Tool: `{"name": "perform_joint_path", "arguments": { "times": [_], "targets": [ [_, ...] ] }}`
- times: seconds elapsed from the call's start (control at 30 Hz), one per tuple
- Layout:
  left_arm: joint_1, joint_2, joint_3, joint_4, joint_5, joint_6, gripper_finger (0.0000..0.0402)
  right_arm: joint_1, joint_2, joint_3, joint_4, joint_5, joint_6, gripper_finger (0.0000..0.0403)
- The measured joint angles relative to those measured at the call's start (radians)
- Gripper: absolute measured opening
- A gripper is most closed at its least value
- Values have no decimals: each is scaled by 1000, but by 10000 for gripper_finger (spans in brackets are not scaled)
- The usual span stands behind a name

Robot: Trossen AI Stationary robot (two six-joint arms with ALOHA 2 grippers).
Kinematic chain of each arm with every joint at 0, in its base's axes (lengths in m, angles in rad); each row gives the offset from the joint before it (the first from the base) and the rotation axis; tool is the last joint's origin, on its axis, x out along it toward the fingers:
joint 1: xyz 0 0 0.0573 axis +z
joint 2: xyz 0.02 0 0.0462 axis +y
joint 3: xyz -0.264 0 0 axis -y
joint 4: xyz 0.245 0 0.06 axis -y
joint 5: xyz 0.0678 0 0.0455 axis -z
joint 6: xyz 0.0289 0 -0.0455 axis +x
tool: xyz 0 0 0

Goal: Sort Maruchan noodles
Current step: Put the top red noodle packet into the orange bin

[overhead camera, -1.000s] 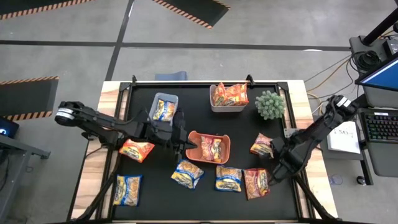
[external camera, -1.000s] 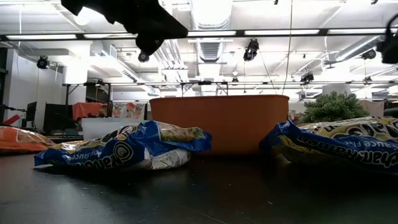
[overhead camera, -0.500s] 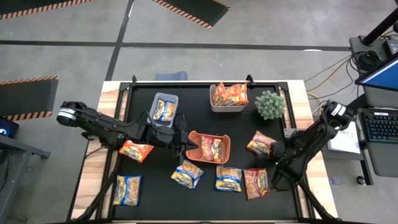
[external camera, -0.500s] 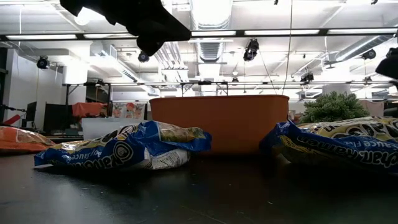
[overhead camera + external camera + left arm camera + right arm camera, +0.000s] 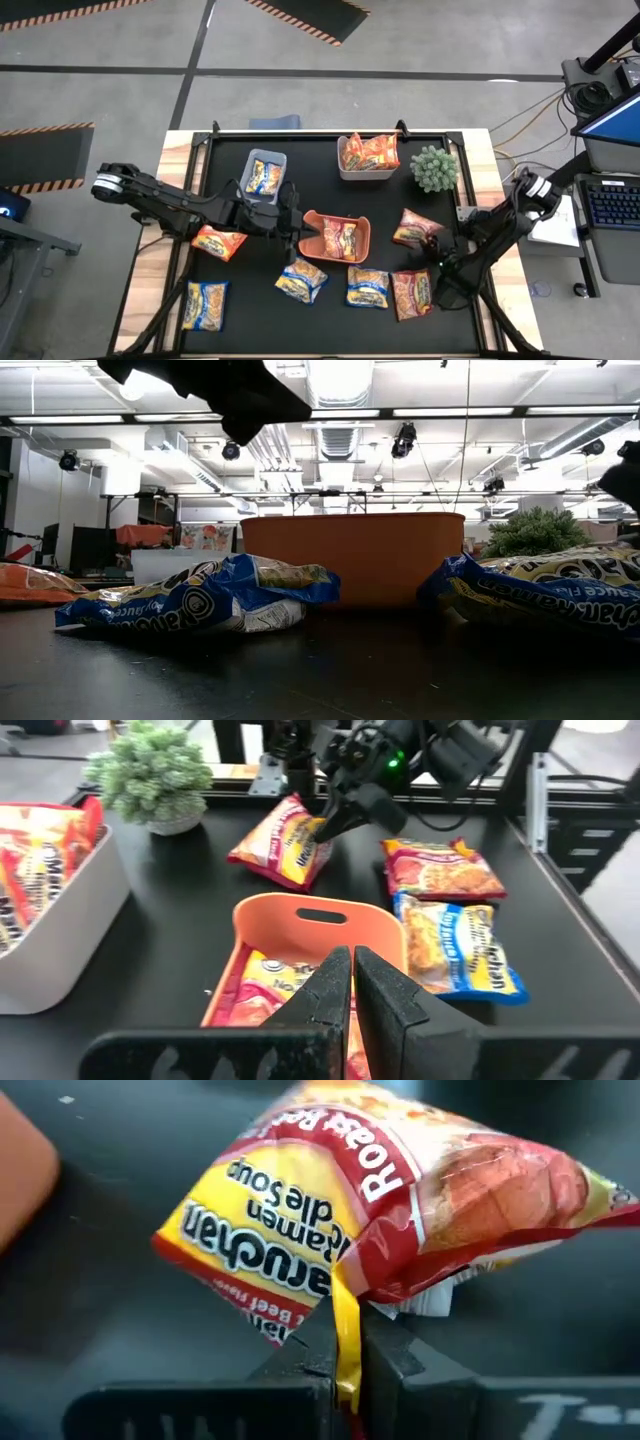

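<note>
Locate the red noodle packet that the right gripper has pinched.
In the high view the red packet sits right of centre, between the orange bin and the right gripper, below the potted plant.

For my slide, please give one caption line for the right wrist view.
Right gripper fingers shut on the edge of a red Maruchan roast beef ramen packet above the black table.

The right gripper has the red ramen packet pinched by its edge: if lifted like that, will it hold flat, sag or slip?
The red packet will likely hang and swing, since the right gripper holds only a thin crimped seam. Its shiny film looks slippery, so it may creep out between the fingers. It looks puffy and light, so the weight should matter little.
</note>
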Motion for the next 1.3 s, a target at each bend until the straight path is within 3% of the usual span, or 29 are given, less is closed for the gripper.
{"name": "perform_joint_path", "arguments": {
  "times": [0.4,0.7,0.97,1.3],
  "targets": [
    [1,0,0,-47,-10,67,0,-8,-116,92,-131,277,-109,9],
    [1,14,0,-147,-8,54,0,-44,-139,161,-145,400,-265,8],
    [2,137,4,-156,8,54,0,-49,-151,209,-143,522,-361,8],
    [41,299,121,-201,1,97,0,-83,-192,342,-140,649,-663,8]
  ]
}}
